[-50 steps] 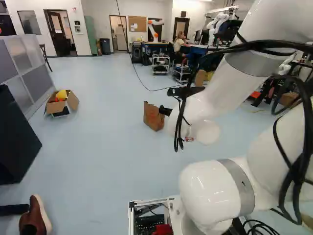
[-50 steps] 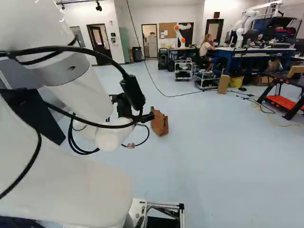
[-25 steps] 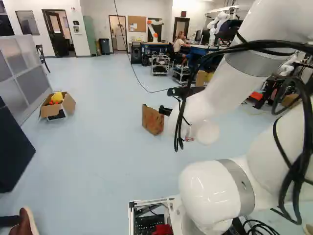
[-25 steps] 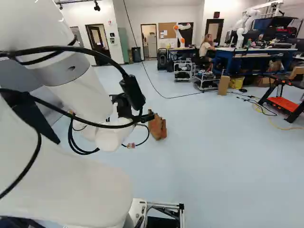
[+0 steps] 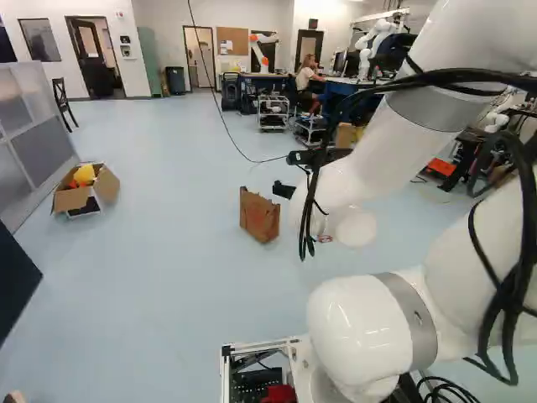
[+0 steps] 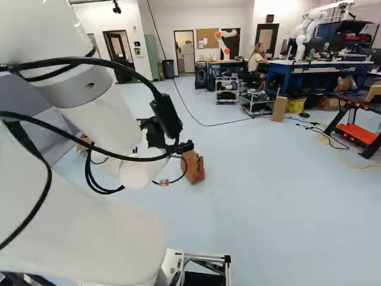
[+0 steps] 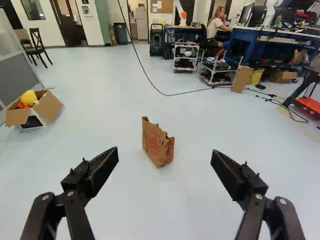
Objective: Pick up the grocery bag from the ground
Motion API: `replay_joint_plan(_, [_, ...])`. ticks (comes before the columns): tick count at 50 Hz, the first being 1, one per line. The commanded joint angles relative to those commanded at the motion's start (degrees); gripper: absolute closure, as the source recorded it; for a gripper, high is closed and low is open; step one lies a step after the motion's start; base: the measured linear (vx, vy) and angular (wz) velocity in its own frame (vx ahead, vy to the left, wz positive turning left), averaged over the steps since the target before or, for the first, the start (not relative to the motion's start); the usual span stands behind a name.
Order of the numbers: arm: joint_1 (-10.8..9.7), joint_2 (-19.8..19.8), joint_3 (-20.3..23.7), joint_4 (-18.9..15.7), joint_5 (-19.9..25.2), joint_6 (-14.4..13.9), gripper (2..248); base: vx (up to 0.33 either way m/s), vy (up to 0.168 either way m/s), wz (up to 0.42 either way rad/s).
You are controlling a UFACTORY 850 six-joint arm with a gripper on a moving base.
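Grocery bag (image 6: pixel 196 167) partly behind thin black cable (image 6: pixel 186 166), right base view.

One brown grocery bag (image 7: pixel 158 145), one gripper (image 6: pixel 186 146) with two fingers (image 7: pixel 102 166), one open cardboard box (image 7: pixel 48 106), two wheeled carts (image 7: pixel 186 57), one four-legged black chair (image 7: pixel 38 49), one waste bin (image 7: pixel 121 34), one wall pinboard (image 5: pixel 233 41), one green cabinet (image 5: pixel 150 63)

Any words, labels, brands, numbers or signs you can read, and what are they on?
No text is legible.
Bag: red print on its side, too blurred to read.
Small tag beside the arm: too small to read.
Notice board: too small to read.
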State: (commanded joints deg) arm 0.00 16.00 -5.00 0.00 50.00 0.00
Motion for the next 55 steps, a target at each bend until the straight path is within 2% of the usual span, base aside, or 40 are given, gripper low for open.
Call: replay_joint_plan(55, [0.00,0.00,0.00,0.00,0.00,0.00,3,0.250,-0.002,-0.018])
